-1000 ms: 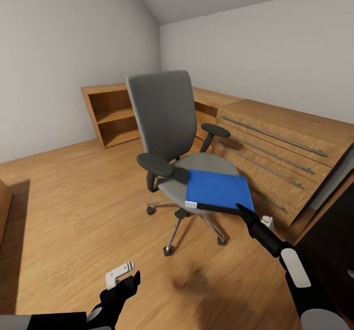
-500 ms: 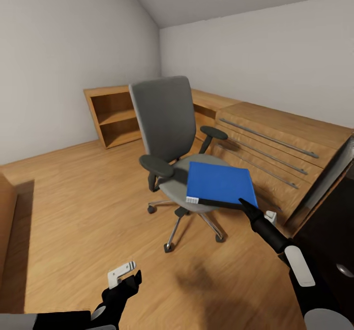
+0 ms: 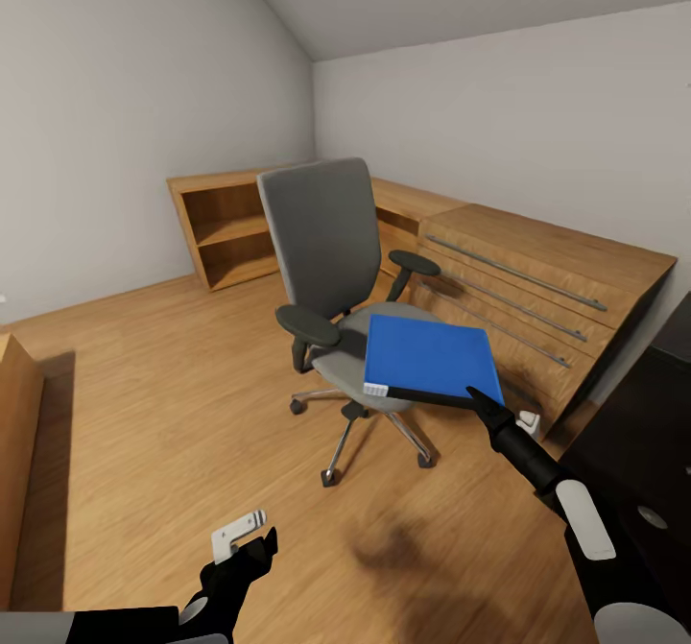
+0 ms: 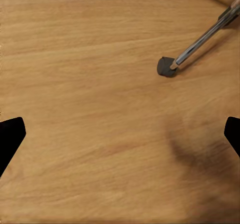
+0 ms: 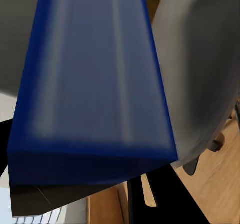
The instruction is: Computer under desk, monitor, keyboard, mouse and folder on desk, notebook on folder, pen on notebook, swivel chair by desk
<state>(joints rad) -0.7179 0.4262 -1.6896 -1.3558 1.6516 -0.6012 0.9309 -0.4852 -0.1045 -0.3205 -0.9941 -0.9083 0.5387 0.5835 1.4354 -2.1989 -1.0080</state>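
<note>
Right hand (image 3: 477, 396) clamped on the near right corner of the folder (image 3: 427, 358). Folder is blue, roughly level, lifted just above the chair (image 3: 331, 270) seat and overhanging its right front edge; spine with white label faces me. In the right wrist view the folder (image 5: 95, 78) runs out from my fingers, grey seat (image 5: 200, 68) behind it, so it lies straight ahead of the hand, held at the corner.

Left hand (image 3: 240, 543) low at my left, over bare wood floor (image 3: 144, 414), well apart from the folder. Its fingers stand wide, nothing between them. In the left wrist view the dark fingertips (image 4: 10, 139) sit at either edge, with floor (image 4: 100, 108) and one chair caster (image 4: 165, 66) on its metal leg beyond.

Chair stands in mid room, back upright, armrests out. Behind it a low wooden shelf (image 3: 226, 226) along the wall; to the right a wooden cabinet (image 3: 537, 289) with long metal bars. Dark object at far right edge, cannot tell what.
</note>
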